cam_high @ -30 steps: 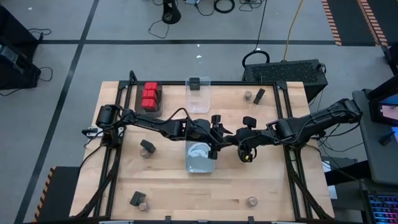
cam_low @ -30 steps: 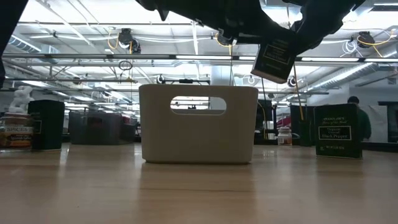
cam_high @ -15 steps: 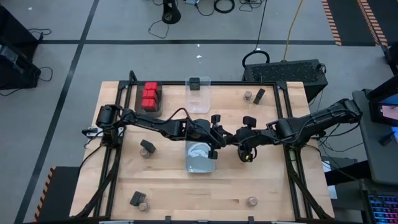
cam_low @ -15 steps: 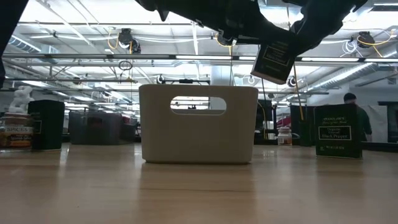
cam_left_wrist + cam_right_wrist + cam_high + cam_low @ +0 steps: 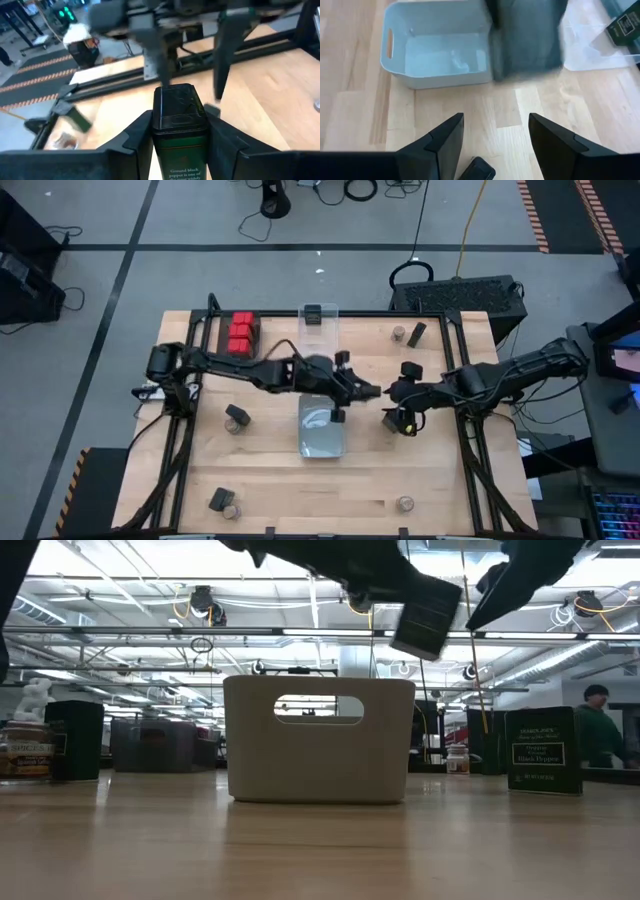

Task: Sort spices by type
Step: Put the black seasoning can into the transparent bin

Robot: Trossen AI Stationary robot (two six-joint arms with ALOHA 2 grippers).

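Black pepper tin held above the worktop (image 5: 270, 480)
Left gripper (image 5: 177, 132) clamps the black boxy ground-pepper tin (image 5: 179, 125) near the pale handled bin (image 5: 318, 738); right gripper (image 5: 492, 135) gapes wide, holding nothing.

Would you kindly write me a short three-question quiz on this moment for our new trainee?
1. True or false: the right end effector is open and holds nothing.
2. What does the left end effector grip? A) a red box B) a black pepper tin C) a round jar
3. Fill in: inside, the white handled bin is ____.
Key: 1 true; 2 B; 3 empty.
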